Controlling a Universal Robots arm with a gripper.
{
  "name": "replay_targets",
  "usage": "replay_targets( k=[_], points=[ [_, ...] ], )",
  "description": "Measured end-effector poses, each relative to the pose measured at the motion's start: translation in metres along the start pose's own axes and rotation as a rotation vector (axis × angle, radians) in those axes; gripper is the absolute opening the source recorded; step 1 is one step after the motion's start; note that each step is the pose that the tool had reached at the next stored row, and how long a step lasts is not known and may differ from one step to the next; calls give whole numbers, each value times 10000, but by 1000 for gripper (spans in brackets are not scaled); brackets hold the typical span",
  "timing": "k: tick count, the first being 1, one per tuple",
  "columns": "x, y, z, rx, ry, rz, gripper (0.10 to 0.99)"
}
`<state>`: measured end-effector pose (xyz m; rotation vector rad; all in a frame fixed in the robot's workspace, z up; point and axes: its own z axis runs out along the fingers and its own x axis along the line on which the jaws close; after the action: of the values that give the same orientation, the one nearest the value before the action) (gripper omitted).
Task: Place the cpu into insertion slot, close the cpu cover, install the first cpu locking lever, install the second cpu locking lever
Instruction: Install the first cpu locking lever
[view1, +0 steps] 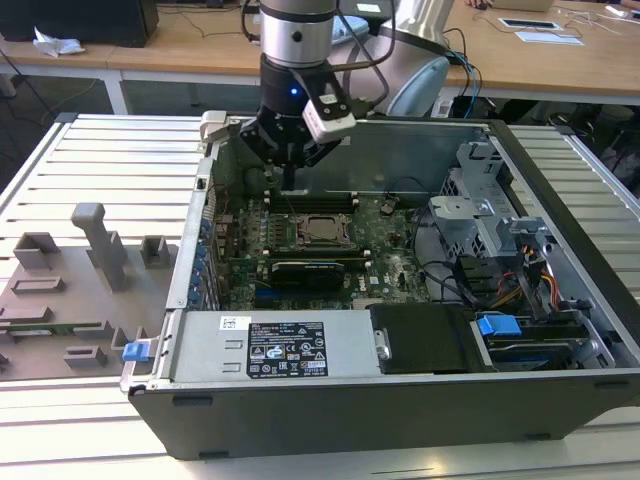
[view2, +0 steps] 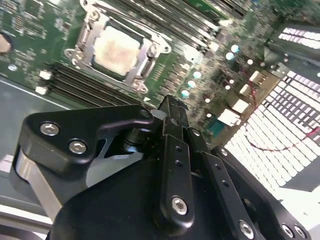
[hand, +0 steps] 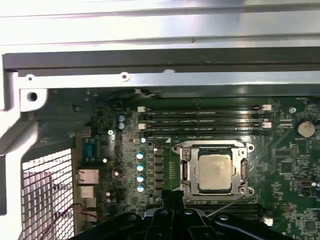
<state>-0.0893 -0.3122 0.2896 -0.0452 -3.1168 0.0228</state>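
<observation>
The cpu (hand: 215, 171) (view2: 118, 49) (view1: 322, 229) lies flat in the middle of the green motherboard (view1: 392, 250), its dull metal top facing up. It hides the insertion slot beneath it. The silver cpu cover (hand: 212, 148) (view2: 141, 70) is down, framing the chip on all sides. A thin metal lever (hand: 226, 205) slants out from the socket's near edge. My gripper (view1: 287, 182) (view2: 172, 106) (hand: 172, 196) hangs a little above the board beside the socket, toward the exterior view's left and back. Its fingers are shut on nothing and do not touch the cover.
The board lies inside an open computer case (view1: 190, 250) with tall metal walls. Long black memory slots (hand: 200, 120) run beside the socket. A drive cage (view1: 480, 220) with cables stands at the exterior view's right, a power supply (view1: 285, 345) at the front, and a grey fixture tray (view1: 70, 290) at the left.
</observation>
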Motion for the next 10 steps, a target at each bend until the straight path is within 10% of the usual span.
replay_targets(
  k=[6,10],
  points=[
    [67,40,63,-1,0,0,110],
    [179,199,140,-3,0,0,110]
  ],
)
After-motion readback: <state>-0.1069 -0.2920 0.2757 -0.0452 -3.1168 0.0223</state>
